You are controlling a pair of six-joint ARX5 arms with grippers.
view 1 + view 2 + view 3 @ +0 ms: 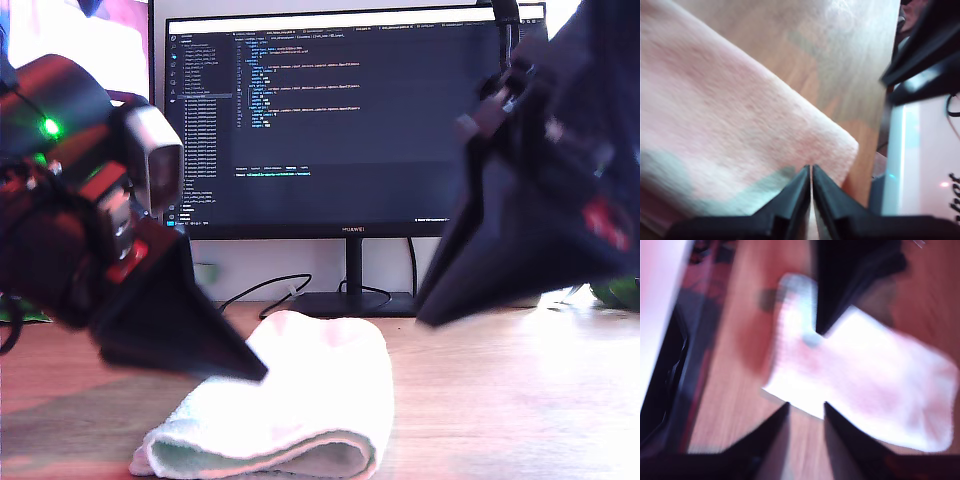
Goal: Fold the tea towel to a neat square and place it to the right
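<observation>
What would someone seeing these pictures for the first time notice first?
Probably the folded tea towel, pale pink and mint, lying on the wooden table in front of the monitor. Next, the two dark grippers: my first gripper, closed, with its tip at the towel, and my second gripper, open, above the towel.

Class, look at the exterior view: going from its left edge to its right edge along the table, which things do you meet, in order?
My first gripper → the tea towel → the monitor stand → my second gripper.
</observation>
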